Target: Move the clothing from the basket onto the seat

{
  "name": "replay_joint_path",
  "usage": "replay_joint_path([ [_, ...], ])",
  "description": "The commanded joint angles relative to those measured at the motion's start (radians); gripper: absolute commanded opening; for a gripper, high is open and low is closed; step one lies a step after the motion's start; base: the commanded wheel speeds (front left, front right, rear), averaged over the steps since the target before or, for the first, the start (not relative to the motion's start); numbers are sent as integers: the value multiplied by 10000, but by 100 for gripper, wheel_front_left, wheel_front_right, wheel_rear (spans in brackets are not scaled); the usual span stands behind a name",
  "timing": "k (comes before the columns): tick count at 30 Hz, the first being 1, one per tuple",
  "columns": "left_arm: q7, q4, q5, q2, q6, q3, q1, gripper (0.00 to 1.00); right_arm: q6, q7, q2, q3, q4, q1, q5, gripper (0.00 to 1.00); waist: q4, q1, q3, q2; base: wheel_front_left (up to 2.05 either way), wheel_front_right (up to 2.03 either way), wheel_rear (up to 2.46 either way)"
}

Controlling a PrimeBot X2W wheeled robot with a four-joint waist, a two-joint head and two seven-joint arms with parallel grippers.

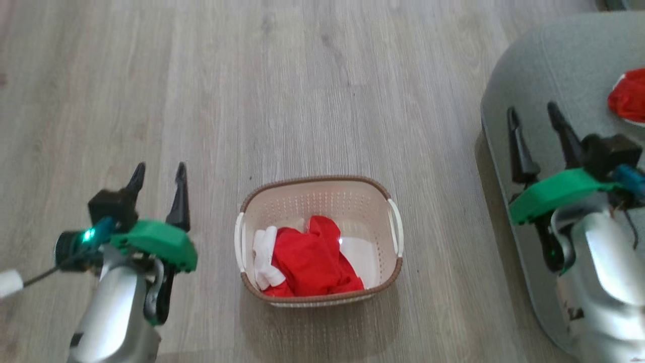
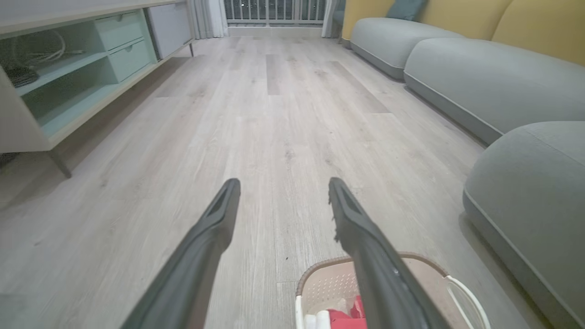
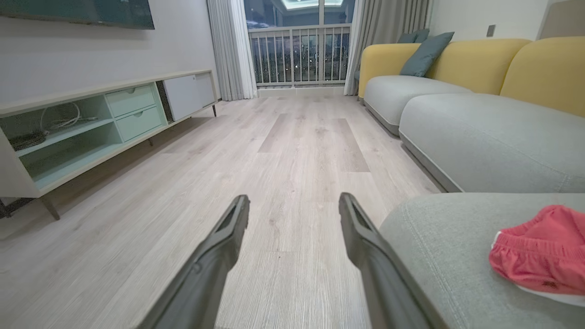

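Note:
The cream basket (image 1: 370, 199) stands on the wood floor in the middle of the head view, with red and white clothing (image 1: 307, 259) heaped in its near half. A red garment (image 1: 630, 96) lies on the grey-green seat (image 1: 554, 60) at the right. My left gripper (image 1: 158, 171) hangs open and empty left of the basket. My right gripper (image 1: 534, 113) is open and empty over the seat's left edge. The left wrist view catches the basket's corner (image 2: 329, 285) low between the open fingers (image 2: 215, 224). In the right wrist view the red garment (image 3: 539, 249) rests on the seat (image 3: 438, 246).
A low sideboard (image 3: 91, 123) with shelves and drawers runs along the left wall. More grey sofa cushions (image 3: 480, 137) with yellow backs line the right side. Open wood floor (image 1: 302, 91) stretches ahead toward a balcony door.

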Motion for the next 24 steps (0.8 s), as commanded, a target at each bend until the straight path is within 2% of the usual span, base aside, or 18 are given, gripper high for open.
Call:
replay_joint_path([
  [1, -55, -448, 140, 240, 73, 531, -5, 100, -4, -62, 80, 242, -206, -43, -55, 100, 86, 1, -244, -1, 0, 0, 0],
  [15, -55, -1589, 1052, -319, 52, 2080, 1947, 100, -4, -62, 208, 512, 130, 961, -144, 100, 19, 1, -965, -1, 0, 0, 0],
  [24, -55, -2041, 1358, -678, 20, 2510, 2611, 100, -4, -63, 213, 820, 119, 1463, -110, 100, 7, 1, -1066, -1, 0, 0, 0],
])
